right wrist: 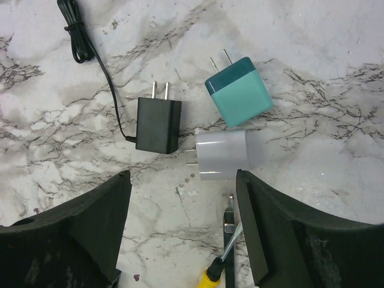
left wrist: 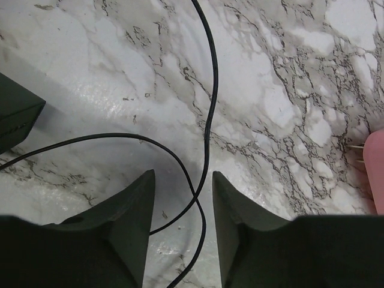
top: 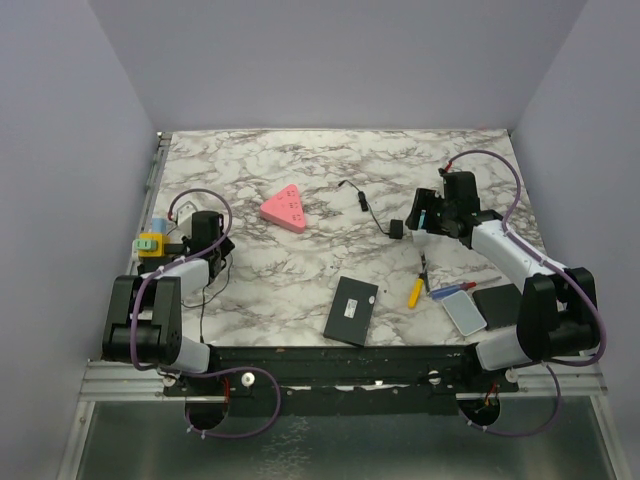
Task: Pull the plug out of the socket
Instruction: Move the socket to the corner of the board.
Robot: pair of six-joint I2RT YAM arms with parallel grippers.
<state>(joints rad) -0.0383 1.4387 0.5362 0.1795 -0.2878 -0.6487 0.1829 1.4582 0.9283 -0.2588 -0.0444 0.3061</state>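
Observation:
The pink triangular socket (top: 283,208) lies left of centre with nothing plugged into it; its edge shows in the left wrist view (left wrist: 375,171). Three loose plugs lie on the marble with bare prongs: a black adapter (right wrist: 158,124) with its cable, a teal plug (right wrist: 240,93) and a white plug (right wrist: 222,156). My right gripper (right wrist: 182,177) is open just short of them, the white plug close to its right finger. My left gripper (left wrist: 183,180) is open and empty above a black cable (left wrist: 207,120), left of the socket.
A black box (top: 352,310) lies at the front centre. A yellow-handled screwdriver (top: 414,292), a blue and red tool and a white-blue slab (top: 465,312) lie at the front right. A yellow and teal block (top: 150,243) sits at the left edge.

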